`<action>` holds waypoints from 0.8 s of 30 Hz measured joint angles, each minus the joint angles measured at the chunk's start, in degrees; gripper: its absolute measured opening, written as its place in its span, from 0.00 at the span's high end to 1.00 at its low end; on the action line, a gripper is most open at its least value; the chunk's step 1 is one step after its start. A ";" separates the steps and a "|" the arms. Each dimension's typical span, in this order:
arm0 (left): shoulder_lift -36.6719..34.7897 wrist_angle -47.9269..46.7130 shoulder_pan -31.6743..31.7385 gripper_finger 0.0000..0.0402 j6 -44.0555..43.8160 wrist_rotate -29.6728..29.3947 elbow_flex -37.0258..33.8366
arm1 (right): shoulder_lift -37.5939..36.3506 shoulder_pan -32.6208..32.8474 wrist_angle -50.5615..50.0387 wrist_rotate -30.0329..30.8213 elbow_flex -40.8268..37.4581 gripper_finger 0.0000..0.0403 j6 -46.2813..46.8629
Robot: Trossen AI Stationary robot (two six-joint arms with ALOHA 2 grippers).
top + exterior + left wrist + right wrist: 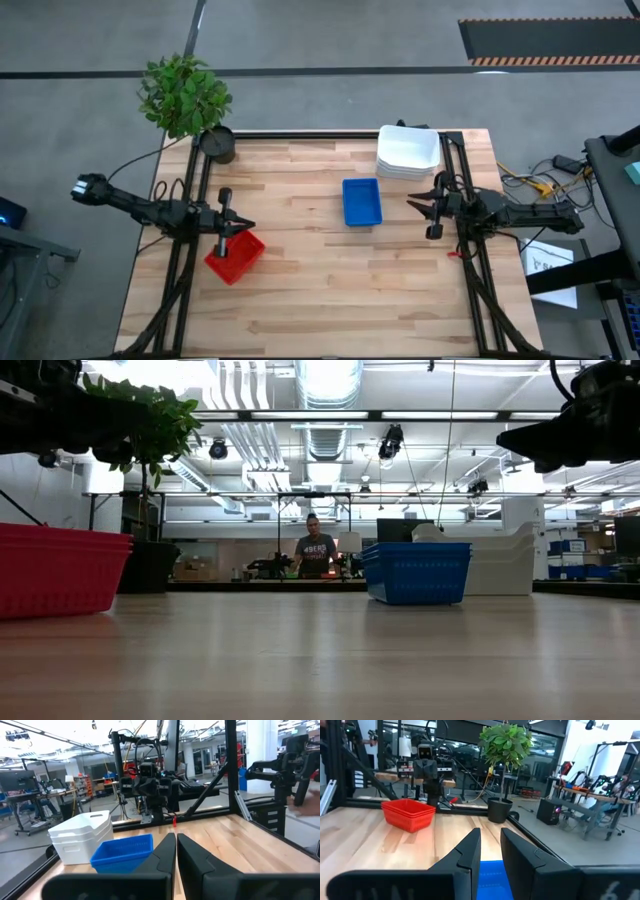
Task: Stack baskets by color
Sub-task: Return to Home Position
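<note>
The left gripper [176,837] is hanging at the table's [330,300] left side, its fingers lying almost closed on each other and gripping nothing. Its tip is sitting well above the far edge of the red stack [235,256]. The right gripper [490,834] is waiting at the right side with its fingers parted only narrowly, also empty, and pointing toward the blue stack [361,201].

The baskets are sitting in three separate piles, one per color: red at the left, blue near the middle, and the white stack [408,152] at the far right corner. The blue and white piles are standing close together, but the sorting looks finished. Both arms are carrying nothing, which fits them being parked rather than reaching for another basket.

The high view is giving the layout, but from above the red and blue piles are each reading as a single basket. The low view is showing the nested rims on the red and blue piles and the left arm hanging clear above the red one. It is also showing a person [316,552] standing far off in the room. The left wrist view is showing the white pile's tiers beside the blue. The right wrist view is showing the red pile beyond bare wood, with the plant [506,745] in its pot [500,810] at the table's far corner.
</note>
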 joint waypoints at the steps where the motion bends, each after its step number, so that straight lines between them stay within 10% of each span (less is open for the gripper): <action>1: 0.00 -0.02 0.00 1.00 0.00 0.00 -0.01 | 0.00 0.00 0.00 -0.03 0.00 0.83 0.38; 24: 1.58 0.05 0.00 1.00 -0.02 0.02 -0.09 | 0.02 0.00 0.00 -0.03 0.04 0.83 0.67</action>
